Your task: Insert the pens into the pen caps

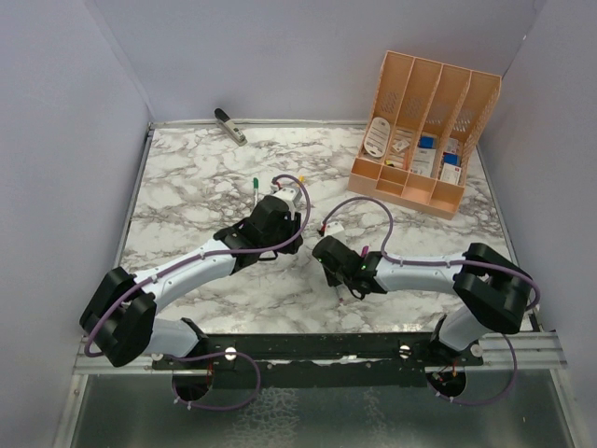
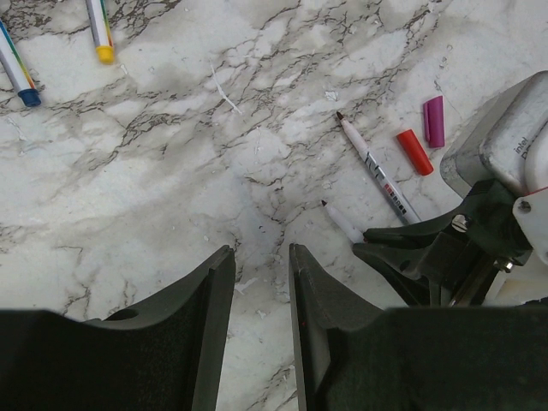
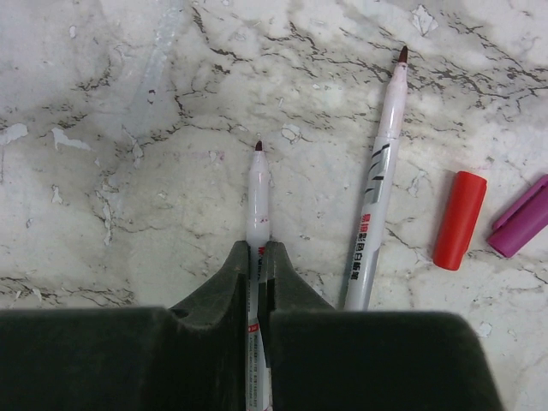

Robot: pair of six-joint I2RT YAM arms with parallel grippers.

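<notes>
My right claw [image 3: 259, 257], low in the frame, is clamped on a pen [image 3: 258, 193], tip pointing ahead for capping. Right of it lie a second pen [image 3: 381, 171], red cap [image 3: 459, 218] and magenta cap [image 3: 522, 216]. My left claw [image 2: 261, 274] hangs apart, empty, seemingly free to fetch a cap.

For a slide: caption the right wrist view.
Right pincer grips thin white pen beside second pen, red cap, magenta cap.

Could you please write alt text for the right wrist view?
The right gripper is shut on a pen, its bare tip pointing away across the marble table. Beside it lie a second uncapped pen, a red cap and a magenta cap.
</notes>
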